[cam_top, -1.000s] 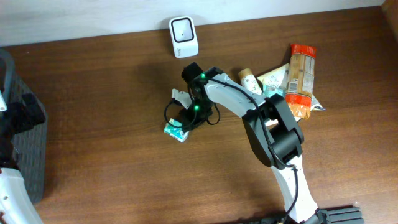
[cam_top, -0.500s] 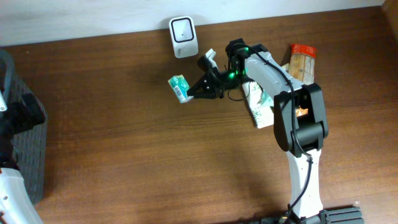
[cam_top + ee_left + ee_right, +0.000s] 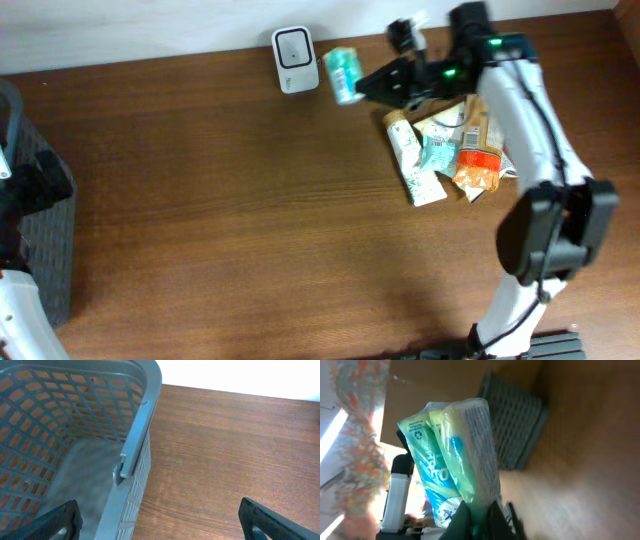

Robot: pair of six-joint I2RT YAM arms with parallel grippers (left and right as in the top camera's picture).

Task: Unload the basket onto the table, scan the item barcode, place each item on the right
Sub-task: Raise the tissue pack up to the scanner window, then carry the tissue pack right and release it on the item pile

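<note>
Nearest you, at 9 o'clock on the tabletop (image 3: 200,220), the left pincer (image 3: 161,522) hangs with its fingers spread wide and nothing between them, over the rim of the grey mesh basket (image 3: 142,425). It has no part in this step.

Further out, at about 2 o'clock, lies the pile of snack packets (image 3: 440,150), untouched and close to the work.

At the far edge, near 12 o'clock, the right pincer (image 3: 362,84) is clamped shut on the green-and-white packet (image 3: 340,72), held up off the wood. The white barcode scanner (image 3: 294,60) stands just beside it, at the packet's 9 o'clock, and the two do not touch.

Judge the packet as light, soft film: it will crinkle, flop and slide more easily than a box would. The right wrist view shows the fingers pinching only its lower edge, so most of the body stands free above the grip and may sway or fold as you turn the wrist. A hold on a sealed seam or edge like this one suits it, because it leaves the printed faces uncovered. Don't squeeze the middle, since creases there could break up the code.

One narrow face shows fine dark lines, too blurred for you to call a barcode. Turn slowly and keep that face flat toward the scanner window.
</note>
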